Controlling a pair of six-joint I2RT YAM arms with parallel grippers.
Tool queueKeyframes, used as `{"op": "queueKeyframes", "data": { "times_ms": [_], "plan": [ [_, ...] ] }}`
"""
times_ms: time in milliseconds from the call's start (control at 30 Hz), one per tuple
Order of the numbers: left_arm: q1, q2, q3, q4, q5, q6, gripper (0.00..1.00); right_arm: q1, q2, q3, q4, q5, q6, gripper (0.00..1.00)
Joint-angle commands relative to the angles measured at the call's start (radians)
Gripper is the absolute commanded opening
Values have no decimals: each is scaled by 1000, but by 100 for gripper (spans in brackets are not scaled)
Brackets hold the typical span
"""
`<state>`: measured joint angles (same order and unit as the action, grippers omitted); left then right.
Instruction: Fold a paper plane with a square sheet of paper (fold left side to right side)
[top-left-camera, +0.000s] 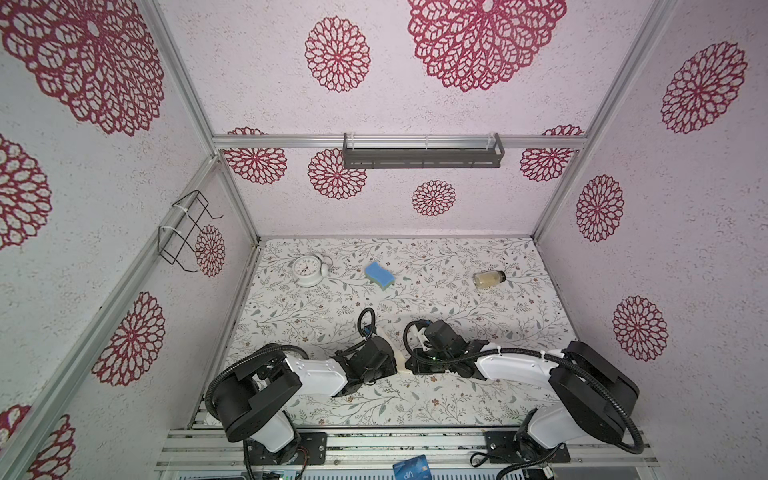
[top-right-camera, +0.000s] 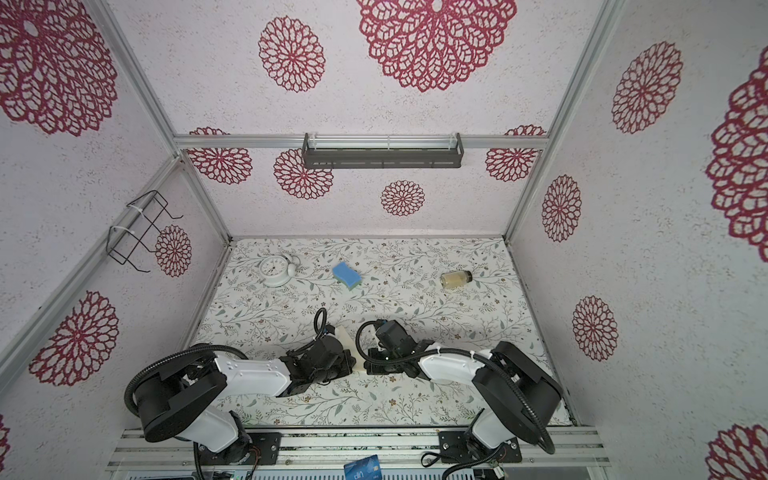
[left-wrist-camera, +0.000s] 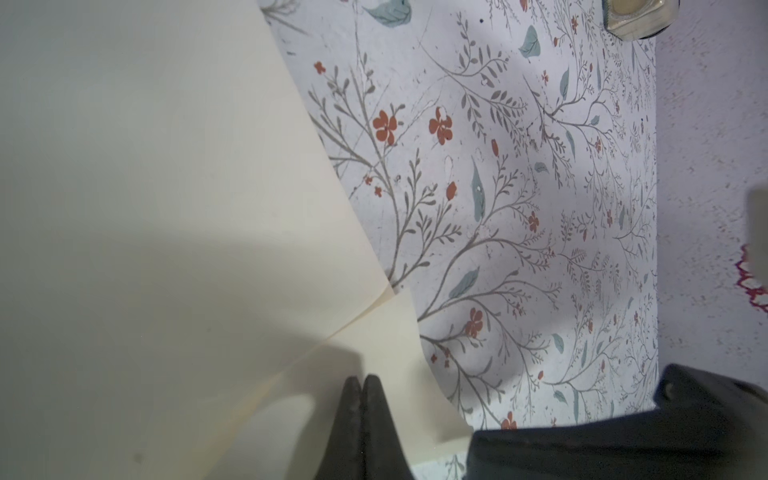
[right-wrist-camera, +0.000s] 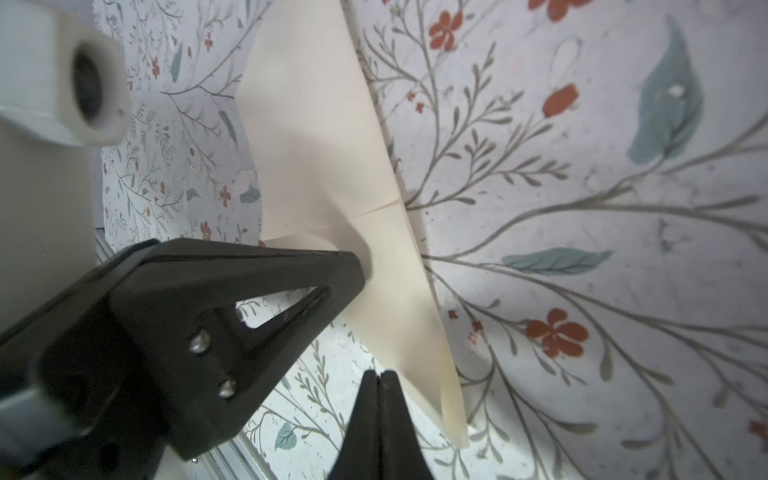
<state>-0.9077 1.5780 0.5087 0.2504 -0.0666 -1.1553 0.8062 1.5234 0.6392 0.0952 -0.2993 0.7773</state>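
The square sheet of paper is cream and lies mid-table, folded into a narrow pointed paper plane shape with layered flaps and a crease. In both top views the two wrists hide most of it; a cream strip shows between them. My left gripper is shut, its tips pressing down on the paper with nothing between them. In the right wrist view the left gripper rests on the flap. My right gripper is shut and empty, its tips just beside the paper's edge.
A blue sponge, a white alarm clock and a small jar lying on its side sit toward the back of the floral table. A blue card lies on the front rail. Walls close in on three sides.
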Motion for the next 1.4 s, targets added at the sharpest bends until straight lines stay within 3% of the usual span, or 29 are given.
{"op": "queueKeyframes", "data": {
  "times_ms": [0, 833, 1367],
  "plan": [
    [-15, 47, -25, -125, -7, -20, 0, -5, 10, 5, 78, -24, 54, 0],
    [-20, 74, -16, -128, 8, -23, 0, 23, 110, -3, 135, -14, 74, 0],
    [-21, 63, -27, -144, 8, -32, 0, -20, 6, -172, 117, 50, 88, 0]
  ]
}}
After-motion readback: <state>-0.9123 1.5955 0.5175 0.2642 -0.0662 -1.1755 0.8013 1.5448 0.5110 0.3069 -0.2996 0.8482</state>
